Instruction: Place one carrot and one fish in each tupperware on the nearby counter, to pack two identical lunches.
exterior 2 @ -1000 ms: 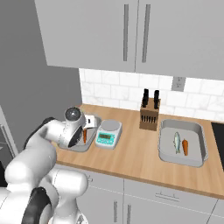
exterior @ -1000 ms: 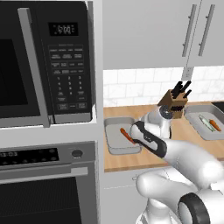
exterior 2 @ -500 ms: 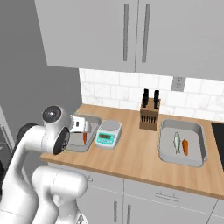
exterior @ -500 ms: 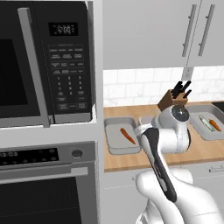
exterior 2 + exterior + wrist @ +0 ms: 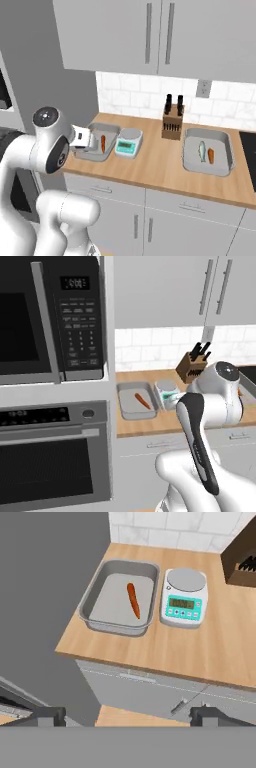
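Note:
The left tupperware (image 5: 111,604) is a grey tray at the counter's (image 5: 200,647) left end, and one orange carrot (image 5: 133,600) lies in it. From the sides the same tupperware (image 5: 129,406) (image 5: 111,139) shows with its carrot (image 5: 142,401) (image 5: 103,143). The right tupperware (image 5: 223,152) holds a silvery fish (image 5: 202,150) and a second carrot (image 5: 211,156). My gripper (image 5: 129,717) hangs open and empty in front of the counter edge, above and short of the left tupperware; its hand (image 5: 84,140) sits by that tray's left rim.
A white scale with a teal face (image 5: 184,598) (image 5: 127,143) stands just right of the left tray. A wooden knife block (image 5: 172,122) (image 5: 192,367) is at the back wall. Microwave and oven (image 5: 50,406) fill the left. Drawer fronts (image 5: 165,694) lie below the counter.
My arm has pulled back and up from the left tupperware to the counter's front edge. The carrot stays lying in that tray. The fingers remain wide apart.

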### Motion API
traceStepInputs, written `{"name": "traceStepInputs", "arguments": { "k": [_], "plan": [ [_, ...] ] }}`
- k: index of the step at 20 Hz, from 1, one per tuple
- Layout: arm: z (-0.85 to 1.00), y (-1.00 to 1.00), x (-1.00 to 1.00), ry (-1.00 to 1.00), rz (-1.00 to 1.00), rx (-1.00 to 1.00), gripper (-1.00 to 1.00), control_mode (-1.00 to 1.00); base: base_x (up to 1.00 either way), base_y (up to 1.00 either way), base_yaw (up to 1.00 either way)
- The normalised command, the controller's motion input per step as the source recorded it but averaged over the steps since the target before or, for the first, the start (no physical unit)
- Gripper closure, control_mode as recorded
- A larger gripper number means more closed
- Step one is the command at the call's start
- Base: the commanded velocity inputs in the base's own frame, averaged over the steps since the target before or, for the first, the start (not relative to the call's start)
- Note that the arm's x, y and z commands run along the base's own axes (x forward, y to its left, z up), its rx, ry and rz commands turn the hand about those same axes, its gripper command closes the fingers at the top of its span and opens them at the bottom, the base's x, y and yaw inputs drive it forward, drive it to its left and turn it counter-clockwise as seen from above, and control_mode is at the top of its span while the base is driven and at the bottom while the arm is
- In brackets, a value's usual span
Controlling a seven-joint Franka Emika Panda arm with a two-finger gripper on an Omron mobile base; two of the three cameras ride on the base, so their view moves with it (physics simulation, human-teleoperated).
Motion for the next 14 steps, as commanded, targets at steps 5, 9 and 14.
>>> {"name": "traceStepInputs", "arguments": {
  "k": [5, 9, 14],
  "plan": [
    [0.00, 0.00, 0.00, 0.00, 0.00, 0.00, -1.00, 1.00, -1.00, 0.00, 0.01],
    [0.00, 0.00, 0.00, 0.00, 0.00, 0.00, -1.00, 1.00, -1.00, 0.55, 0.25],
    [0.00, 0.00, 0.00, 0.00, 0.00, 0.00, -1.00, 1.00, -0.45, 0.90, 0.76]
  ]
}}
